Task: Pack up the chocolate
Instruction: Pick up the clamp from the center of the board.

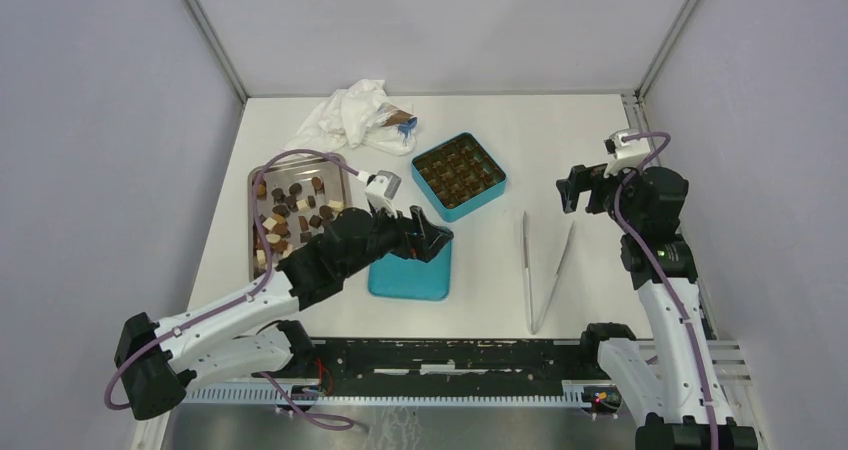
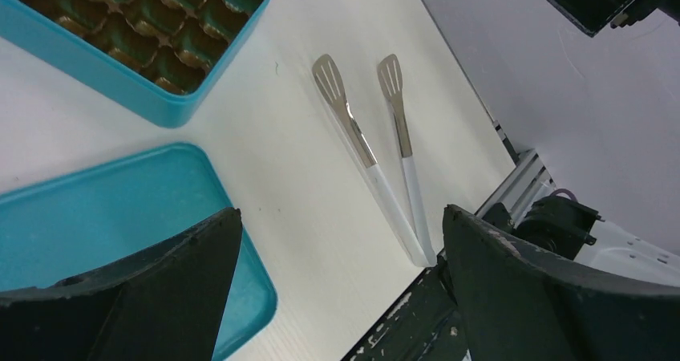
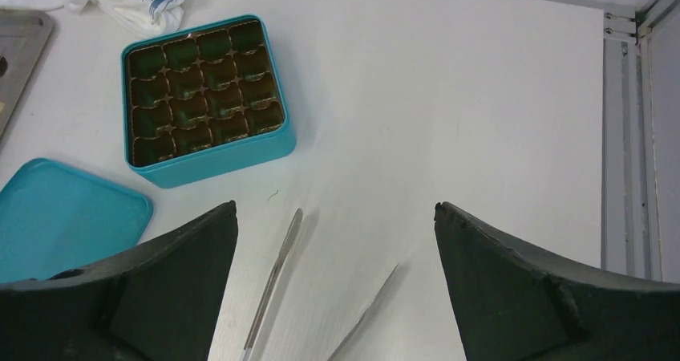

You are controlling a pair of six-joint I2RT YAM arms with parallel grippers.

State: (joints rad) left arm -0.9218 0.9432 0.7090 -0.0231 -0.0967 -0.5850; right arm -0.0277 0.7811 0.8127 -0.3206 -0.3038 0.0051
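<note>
1. Chocolate [image 1: 290, 210]: many small dark, mid-brown and cream pieces, loose on the tray. None is packed yet, so I judge the task is at its start.
2. Tray [image 1: 251, 210]: metal, along the left edge of the bench [image 1: 560, 140]. It probably keeps the loose pieces together within reach of my left arm.
3. Box [image 1: 478, 202]: teal, uncovered, about mid-bench toward the far edge. Every cell of its brown insert looks empty and faces up, ready for one piece each.
4. Lid [image 1: 405, 278]: teal, flat on the bench nearer the near edge than the box and apart from it. It seems set aside so the cells stay reachable.
5. Tongs [image 1: 528, 270]: steel tips, white handles, lying free on the bench right of the lid, tips toward the far edge. I judge they are there for lifting small pieces that my fingers would handle poorly.
6. Cloth [image 1: 345, 115]: white, crumpled at the far edge, left of the box. Its purpose is unclear.
7. Left tool [image 1: 432, 240]: jaws wide apart, holding nothing, above the lid's far end.
8. Right tool [image 1: 572, 190]: jaws wide apart, holding nothing, raised near the right edge and facing the box and tongs.
</note>
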